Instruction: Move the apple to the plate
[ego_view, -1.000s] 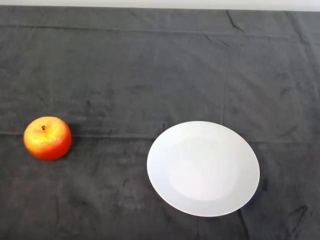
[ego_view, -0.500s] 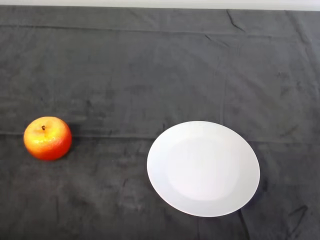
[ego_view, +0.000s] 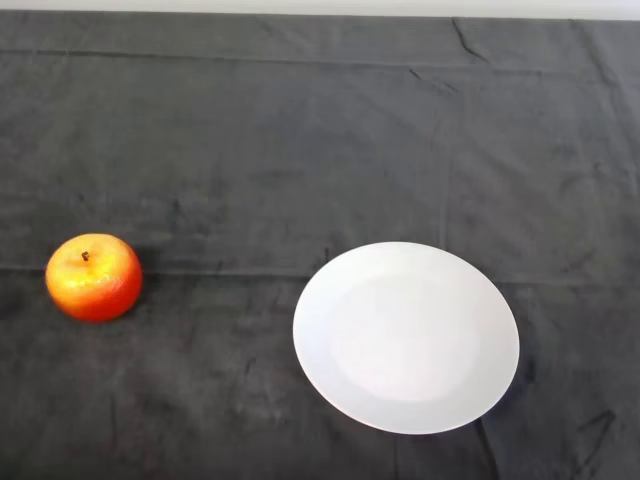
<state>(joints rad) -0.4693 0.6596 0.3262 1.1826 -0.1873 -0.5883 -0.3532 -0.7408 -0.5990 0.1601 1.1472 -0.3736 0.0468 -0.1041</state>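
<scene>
A red and yellow apple (ego_view: 94, 277) with a short brown stem sits upright on the dark cloth at the left of the head view. A round white plate (ego_view: 406, 337) lies flat at the lower right of centre, with nothing on it. A wide strip of cloth separates the apple from the plate.
The dark cloth (ego_view: 300, 150) covers the whole table and has creases and a fold line running across the middle. A pale strip of the far edge (ego_view: 320, 6) shows along the top.
</scene>
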